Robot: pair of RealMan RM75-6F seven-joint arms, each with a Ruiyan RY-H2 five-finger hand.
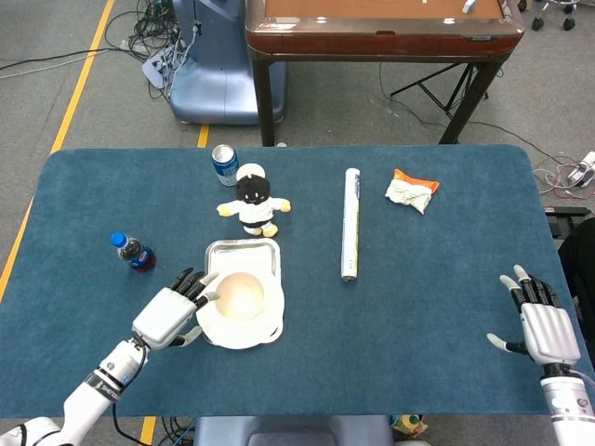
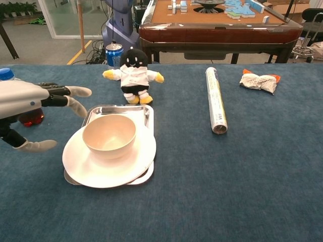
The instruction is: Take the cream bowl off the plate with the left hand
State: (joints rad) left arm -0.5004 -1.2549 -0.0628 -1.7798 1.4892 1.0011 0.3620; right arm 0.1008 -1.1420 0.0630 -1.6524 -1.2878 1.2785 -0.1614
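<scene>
The cream bowl (image 1: 242, 296) (image 2: 109, 135) sits upright on a white plate (image 1: 240, 328) (image 2: 96, 169), which lies on a steel tray (image 1: 243, 252) (image 2: 118, 110). My left hand (image 1: 174, 311) (image 2: 29, 103) hovers just left of the plate, fingers spread and reaching toward the bowl's rim, holding nothing. Whether its fingertips touch the plate I cannot tell. My right hand (image 1: 540, 321) rests open near the table's front right corner, far from the bowl, and shows only in the head view.
A cola bottle (image 1: 133, 251) (image 2: 22, 117) stands left of my left hand, partly hidden behind it in the chest view. A plush doll (image 1: 254, 201) (image 2: 133, 74) and a can (image 1: 224, 163) (image 2: 114, 54) stand behind the tray. A foil roll (image 1: 350, 236) (image 2: 215, 106) and a snack bag (image 1: 410, 190) (image 2: 259, 80) lie to the right.
</scene>
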